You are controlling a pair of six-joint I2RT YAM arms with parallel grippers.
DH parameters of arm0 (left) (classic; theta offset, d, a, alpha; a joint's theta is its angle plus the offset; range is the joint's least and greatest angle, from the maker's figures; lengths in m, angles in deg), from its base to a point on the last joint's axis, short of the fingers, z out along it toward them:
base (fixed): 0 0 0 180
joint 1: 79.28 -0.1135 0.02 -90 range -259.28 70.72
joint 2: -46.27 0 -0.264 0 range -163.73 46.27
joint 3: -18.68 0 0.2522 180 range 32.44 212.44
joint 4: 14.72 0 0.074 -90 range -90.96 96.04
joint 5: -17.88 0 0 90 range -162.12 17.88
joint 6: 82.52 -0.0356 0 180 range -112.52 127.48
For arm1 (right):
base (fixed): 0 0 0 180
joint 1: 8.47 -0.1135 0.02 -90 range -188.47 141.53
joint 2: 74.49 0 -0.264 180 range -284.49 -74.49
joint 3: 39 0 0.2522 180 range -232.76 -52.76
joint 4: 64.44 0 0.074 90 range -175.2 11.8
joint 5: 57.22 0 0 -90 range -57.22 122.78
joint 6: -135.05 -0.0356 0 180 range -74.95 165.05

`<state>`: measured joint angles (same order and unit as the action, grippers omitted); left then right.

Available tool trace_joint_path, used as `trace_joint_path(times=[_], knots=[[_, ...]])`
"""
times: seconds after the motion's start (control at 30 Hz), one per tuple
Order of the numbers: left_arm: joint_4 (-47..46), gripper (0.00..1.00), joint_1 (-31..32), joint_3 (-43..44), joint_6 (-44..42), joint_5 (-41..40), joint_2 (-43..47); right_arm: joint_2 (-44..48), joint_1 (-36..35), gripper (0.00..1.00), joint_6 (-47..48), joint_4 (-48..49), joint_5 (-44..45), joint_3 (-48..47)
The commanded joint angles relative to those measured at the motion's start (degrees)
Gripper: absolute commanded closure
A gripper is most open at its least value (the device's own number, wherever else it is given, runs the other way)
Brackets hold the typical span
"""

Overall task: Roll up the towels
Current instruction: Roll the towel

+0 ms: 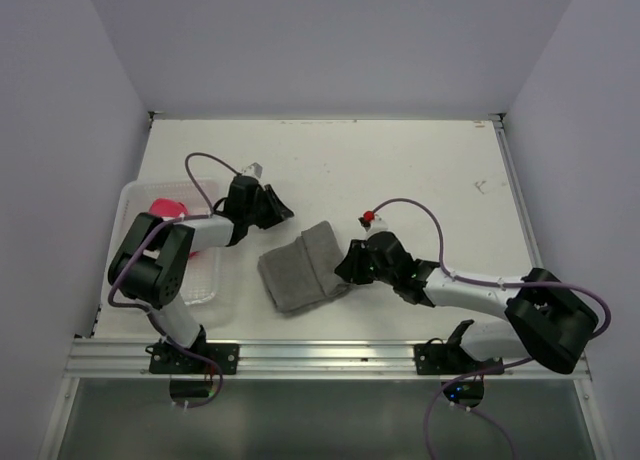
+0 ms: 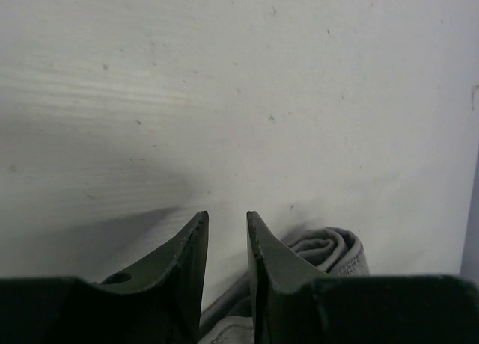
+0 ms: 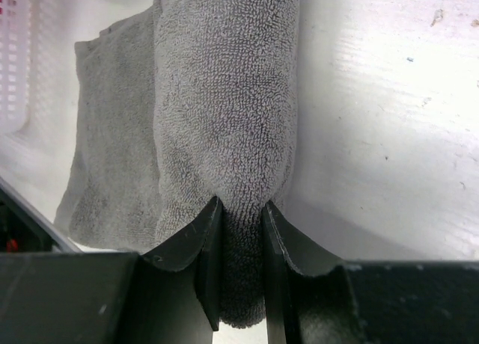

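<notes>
One grey towel (image 1: 300, 275), part-rolled — the right gripper (image 3: 241, 206) pinches its rolled end, seemingly to keep it tight; the left gripper (image 2: 226, 217), narrowly parted and empty, hovers just beside it.

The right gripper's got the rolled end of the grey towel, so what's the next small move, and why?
Probably bring the left gripper onto the roll's far end. The right gripper is shut on only the near end of the grey towel, the left's jaws are empty beside it, and a flat part lies unrolled; rolling from one end might skew it.
</notes>
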<state>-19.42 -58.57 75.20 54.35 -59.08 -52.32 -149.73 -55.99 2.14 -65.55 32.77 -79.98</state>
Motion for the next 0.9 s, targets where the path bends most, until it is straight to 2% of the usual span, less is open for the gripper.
trace_joint_path(times=[0.0, 0.2, 0.33, 0.53, 0.73, 0.87], knots=[[9.39, 0.69, -0.93, 5.3, -5.03, -5.12, 5.24, 2.2, -3.69, 1.0, 5.56, -8.94, 8.08, -0.63], [10.29, 0.68, -0.93, 5.14, -4.6, -3.37, 10.25, 2.47, -12.14, 1.0, 9.16, -19.58, 22.14, -7.31], [10.11, 0.68, -0.93, 3.73, -3.98, -1.27, 13.5, 0.54, -17.32, 1.0, 10.31, -26.5, 35.47, -12.48], [9.67, 0.67, -0.85, 3.73, -2.4, 2.16, 17.37, -8.77, -25.41, 1.0, 8.55, -38.89, 53.24, -21.72], [7.13, 0.67, -0.14, 3.3, -0.3, 5.5, 17.73, -19.31, -30.34, 1.0, 7.5, -48.39, 61.26, -29.98], [-1.38, 0.67, 1.52, -0.39, 3.91, 9.63, 18.08, -25.56, -34.37, 1.0, 5.75, -54.12, 64.86, -34.73]])
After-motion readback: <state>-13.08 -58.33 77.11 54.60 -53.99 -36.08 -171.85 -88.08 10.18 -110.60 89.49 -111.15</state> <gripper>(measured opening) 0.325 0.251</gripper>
